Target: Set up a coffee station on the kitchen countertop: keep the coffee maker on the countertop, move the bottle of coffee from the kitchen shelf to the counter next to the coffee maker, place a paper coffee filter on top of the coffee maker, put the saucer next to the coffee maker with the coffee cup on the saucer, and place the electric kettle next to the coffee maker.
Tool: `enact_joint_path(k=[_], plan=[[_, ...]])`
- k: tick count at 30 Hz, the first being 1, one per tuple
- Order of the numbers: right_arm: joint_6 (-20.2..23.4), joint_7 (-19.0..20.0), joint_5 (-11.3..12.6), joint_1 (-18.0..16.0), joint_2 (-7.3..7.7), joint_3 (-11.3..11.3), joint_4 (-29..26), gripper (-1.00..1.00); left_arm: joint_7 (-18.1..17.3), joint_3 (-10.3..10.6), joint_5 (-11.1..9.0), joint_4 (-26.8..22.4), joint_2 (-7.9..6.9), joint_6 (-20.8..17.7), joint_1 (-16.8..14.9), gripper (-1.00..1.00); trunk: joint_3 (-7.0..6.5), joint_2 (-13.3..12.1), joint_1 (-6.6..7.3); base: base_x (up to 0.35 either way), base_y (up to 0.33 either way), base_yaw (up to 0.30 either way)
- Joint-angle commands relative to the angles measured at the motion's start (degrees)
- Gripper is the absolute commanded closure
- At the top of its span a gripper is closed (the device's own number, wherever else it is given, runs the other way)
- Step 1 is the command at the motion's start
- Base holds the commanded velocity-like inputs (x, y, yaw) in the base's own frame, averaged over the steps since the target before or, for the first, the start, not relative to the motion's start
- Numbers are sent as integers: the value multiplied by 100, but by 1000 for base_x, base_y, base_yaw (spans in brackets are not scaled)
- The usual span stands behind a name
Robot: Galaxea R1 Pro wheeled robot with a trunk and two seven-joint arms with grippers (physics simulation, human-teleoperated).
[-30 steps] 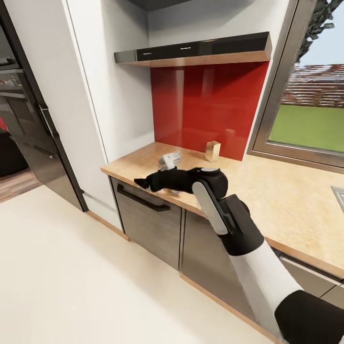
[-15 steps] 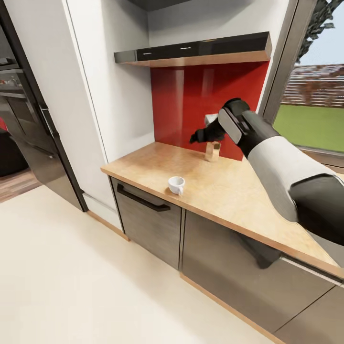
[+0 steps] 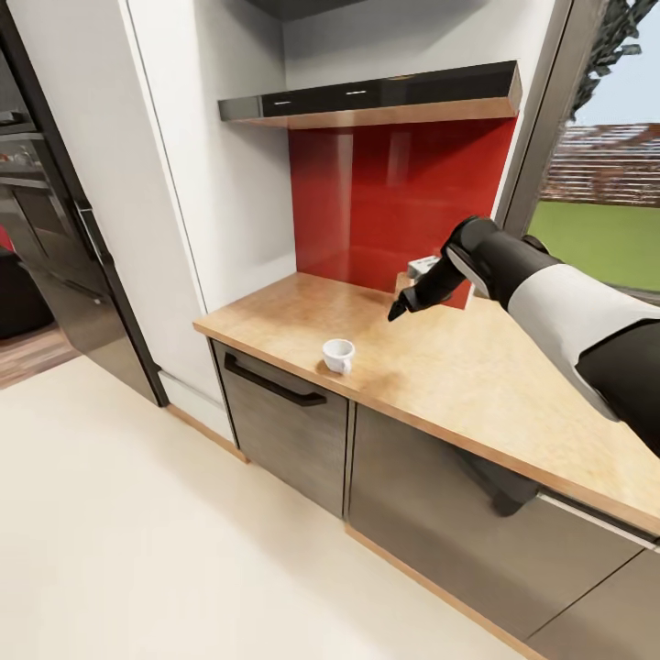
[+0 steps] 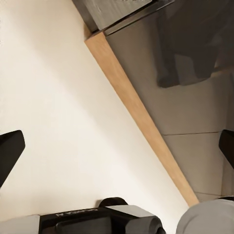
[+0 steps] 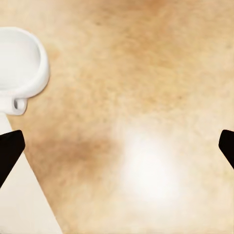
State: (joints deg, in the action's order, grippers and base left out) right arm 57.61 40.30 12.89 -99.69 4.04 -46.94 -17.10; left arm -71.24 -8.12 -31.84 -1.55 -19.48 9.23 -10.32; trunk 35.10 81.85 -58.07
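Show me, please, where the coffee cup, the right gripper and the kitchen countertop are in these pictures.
coffee cup [image 3: 338,354]: head view, on its white side wall.
right gripper [image 3: 400,310]: head view, at its dark fingertips.
kitchen countertop [image 3: 458,367]: head view, on a bare stretch of its top.

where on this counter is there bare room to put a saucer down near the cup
Bare kitchen countertop runs from the coffee cup toward the window, and also between the cup and the red backsplash. It is tighter at the back, where the right end effector hangs in front of a small tan item. The cup itself sits close to the front edge.
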Motion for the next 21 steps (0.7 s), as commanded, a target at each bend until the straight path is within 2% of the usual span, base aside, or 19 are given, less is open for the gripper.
enact_joint_path(k=[1,9,16,21], plan=[[24,30,33,-7,9,-54,-10,-100,-10,-51,48,5,-1,52,-5,-100,6,3,0,68,0,0],[22,161,-28,-8,17,-85,-12,-100,-13,-131,50,5,-12,51,-5,-100,6,3,0,115,3,0],[15,169,-24,-7,11,-92,-12,-100,-13,-136,54,5,-12,45,-5,-100,6,3,0,184,96,0],[14,171,-23,-7,5,-98,-8,-100,-13,-137,54,4,-18,44,-5,-100,6,3,0,54,33,0]])
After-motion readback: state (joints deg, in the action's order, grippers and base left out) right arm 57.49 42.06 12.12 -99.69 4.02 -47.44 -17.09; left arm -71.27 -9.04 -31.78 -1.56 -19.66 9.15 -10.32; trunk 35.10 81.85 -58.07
